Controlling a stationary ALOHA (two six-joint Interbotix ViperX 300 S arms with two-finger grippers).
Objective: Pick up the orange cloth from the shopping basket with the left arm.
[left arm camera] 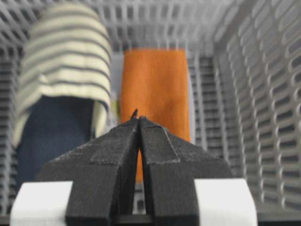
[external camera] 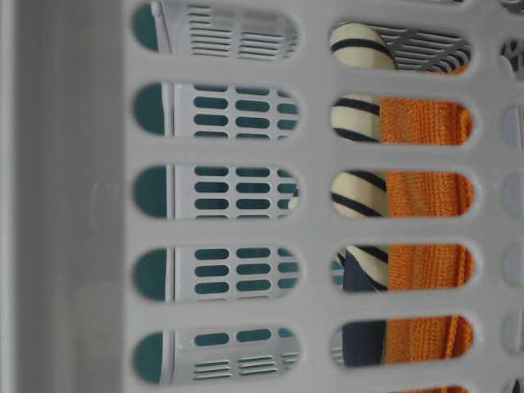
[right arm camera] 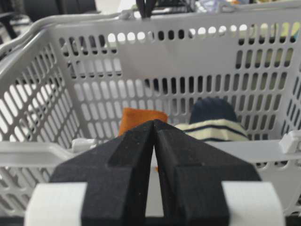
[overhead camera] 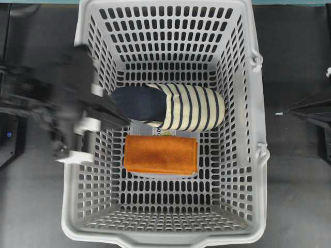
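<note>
The orange cloth [overhead camera: 161,154] lies flat on the floor of the grey shopping basket [overhead camera: 258,103], just in front of a navy and cream striped slipper [overhead camera: 170,106]. My left gripper [overhead camera: 123,121] is shut and empty. It reaches over the basket's left wall, its tip above the slipper's navy end and the cloth's near corner. In the left wrist view the shut gripper [left arm camera: 139,118] points at the cloth [left arm camera: 157,89], with the slipper [left arm camera: 66,80] to its left. My right gripper [right arm camera: 154,121] is shut and empty outside the basket; it faces the cloth [right arm camera: 141,118] over the rim.
The basket's slotted walls [left arm camera: 263,94] surround the cloth on all sides. The table-level view shows cloth [external camera: 426,196] and slipper [external camera: 358,192] through wall slots. The right arm [overhead camera: 310,111] is held above the dark table beyond the basket's right rim. A white label lies under the cloth.
</note>
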